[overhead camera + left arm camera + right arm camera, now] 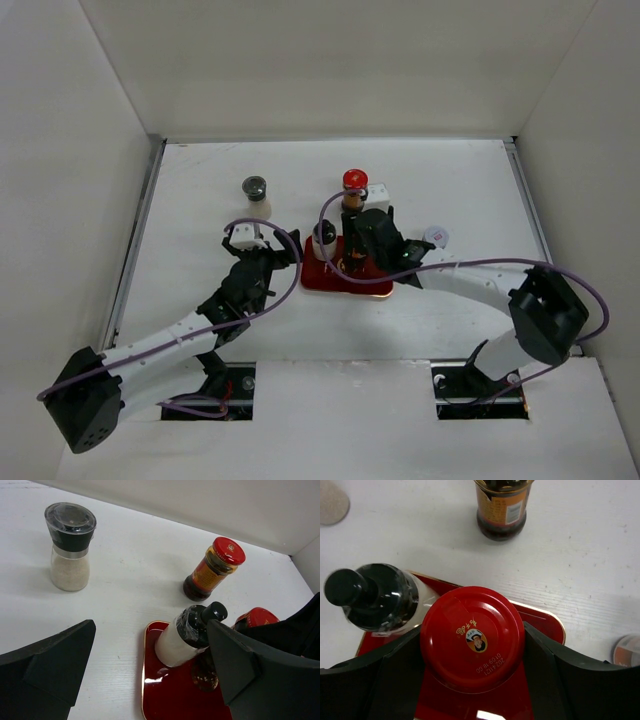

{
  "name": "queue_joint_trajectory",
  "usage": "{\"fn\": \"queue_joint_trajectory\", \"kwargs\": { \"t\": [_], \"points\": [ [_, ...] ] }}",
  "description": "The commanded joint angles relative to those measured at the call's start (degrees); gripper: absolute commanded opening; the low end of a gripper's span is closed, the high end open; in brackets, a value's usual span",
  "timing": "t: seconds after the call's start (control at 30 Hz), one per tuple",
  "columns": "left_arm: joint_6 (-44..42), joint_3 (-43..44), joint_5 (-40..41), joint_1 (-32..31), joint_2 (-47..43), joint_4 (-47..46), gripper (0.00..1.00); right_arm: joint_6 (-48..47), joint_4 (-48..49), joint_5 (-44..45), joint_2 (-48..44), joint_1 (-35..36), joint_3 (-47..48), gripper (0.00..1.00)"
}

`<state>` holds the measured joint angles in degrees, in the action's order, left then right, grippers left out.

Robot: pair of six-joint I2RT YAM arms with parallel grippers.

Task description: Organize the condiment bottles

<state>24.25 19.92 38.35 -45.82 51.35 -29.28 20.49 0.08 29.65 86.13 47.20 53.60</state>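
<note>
Right pincer (pixel 474 665) clamps a red-capped brown jar (pixel 470 625) over the red tray (pixel 167 702) at the centre of the surface (pixel 200 200), beside the black-topped white bottle (pixel 187 632), apparently to group the bottles there. Left pincer (pixel 150 665) gapes wide, empty. A grinder (pixel 70 545) and second red-capped jar (pixel 215 567) wait nearer the far edge.

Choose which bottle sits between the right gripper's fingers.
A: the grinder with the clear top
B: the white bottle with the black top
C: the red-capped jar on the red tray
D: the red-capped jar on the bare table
C: in the right wrist view, the right gripper has a finger against each side of the red-capped jar, which stands on the red tray.
</note>
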Motion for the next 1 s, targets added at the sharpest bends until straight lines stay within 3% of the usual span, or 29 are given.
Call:
{"fn": "queue_joint_trajectory", "kwargs": {
  "t": [0.0,0.1,0.27,0.47,0.6,0.97],
  "points": [
    [0.6,-0.5,-0.4,0.4,-1.3,-2.9,0.96,0.1,9.5,3.0,0.4,0.7,3.5,0.62],
    [0.6,-0.2,-0.4,0.1,-1.1,-2.6,0.96,-0.1,10.3,3.4,0.9,1.3,3.1,0.84],
    [0.6,-0.1,-0.5,-0.1,-0.6,-2.6,0.96,-0.7,9.4,2.7,-3.9,1.3,3.3,1.00],
    [0.6,-0.2,-0.5,-0.4,-1.2,-2.9,0.96,-1.5,7.9,-1.8,-7.9,-5.4,4.7,1.00],
    [0.7,-0.1,-0.5,-0.4,-0.4,-2.9,0.96,-2.9,4.1,-5.6,0.4,-10.3,12.6,1.00],
    [0.9,0.2,-1.1,-0.2,0.6,-3.1,0.96,-8.2,-3.8,-6.3,20.5,-11.5,29.8,1.00]
  ]
}}
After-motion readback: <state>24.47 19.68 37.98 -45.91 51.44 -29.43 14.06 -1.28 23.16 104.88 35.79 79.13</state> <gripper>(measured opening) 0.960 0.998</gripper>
